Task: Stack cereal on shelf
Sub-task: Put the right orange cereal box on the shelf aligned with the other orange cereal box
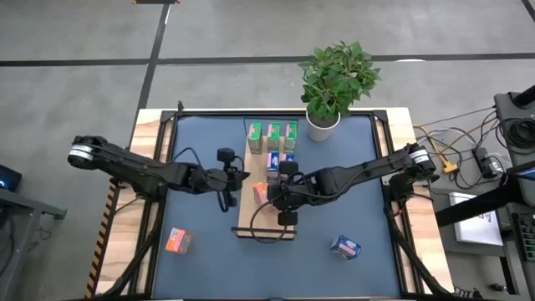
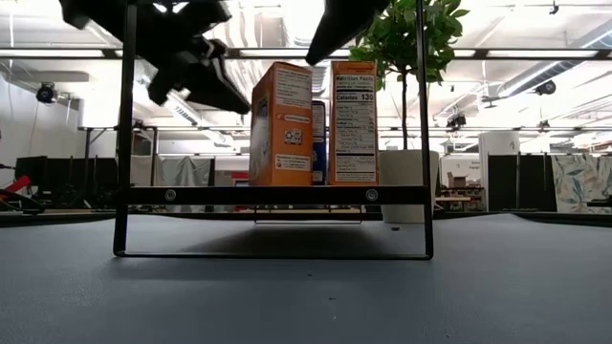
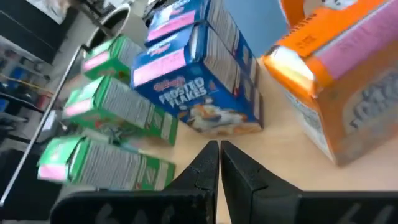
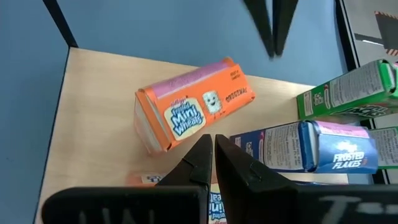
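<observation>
On the mat well left of both grippers lies a loose orange-red cereal box [image 1: 177, 242]. The left gripper [image 1: 240, 176] hovers at the left edge of the shelf [image 1: 247, 219], its jaws pressed together and holding nothing. In the left wrist view, three green boxes [image 3: 118, 112] and two blue Frosted Flakes boxes [image 3: 202, 93] stand on the shelf just ahead of the tips. An orange box [image 3: 339, 74] stands close beside them. The right gripper [image 1: 282, 186] hangs over the shelf's middle, jaws likewise closed and empty. The orange Mini-Wheats box [image 4: 193, 106] stands just beyond its tips on the bare wood. A loose blue-purple box [image 1: 345, 246] lies on the mat to the right of both grippers. A potted plant [image 1: 334, 79] stands past the shelf's far end.
</observation>
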